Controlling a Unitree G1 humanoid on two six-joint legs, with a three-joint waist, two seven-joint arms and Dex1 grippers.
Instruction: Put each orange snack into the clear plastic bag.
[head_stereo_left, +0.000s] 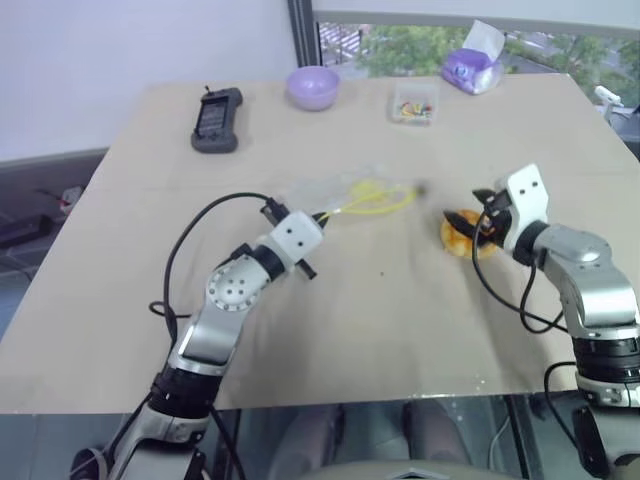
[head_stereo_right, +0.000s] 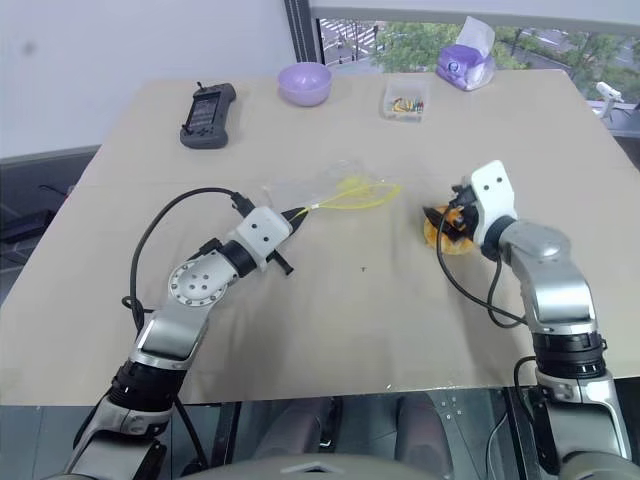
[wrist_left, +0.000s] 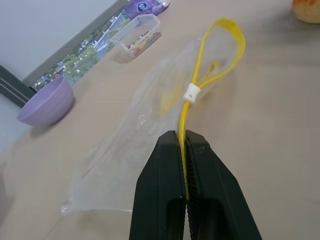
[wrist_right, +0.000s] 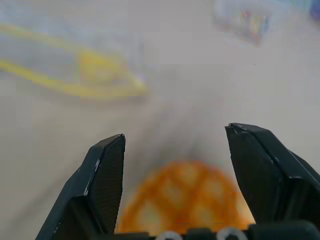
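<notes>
While my left gripper (wrist_left: 186, 150) pinches the yellow seal strip of the clear plastic bag (head_stereo_left: 335, 196), which lies flat mid-table, my right gripper (wrist_right: 175, 145) hangs wide open over the orange snack (wrist_right: 185, 197), sitting on the table well right of the bag. That bun looks light and soft, likely to dent, so I'd close gently across its domed sides. The bag is limp and crinkly; its mouth will sag unless I lift it.
</notes>
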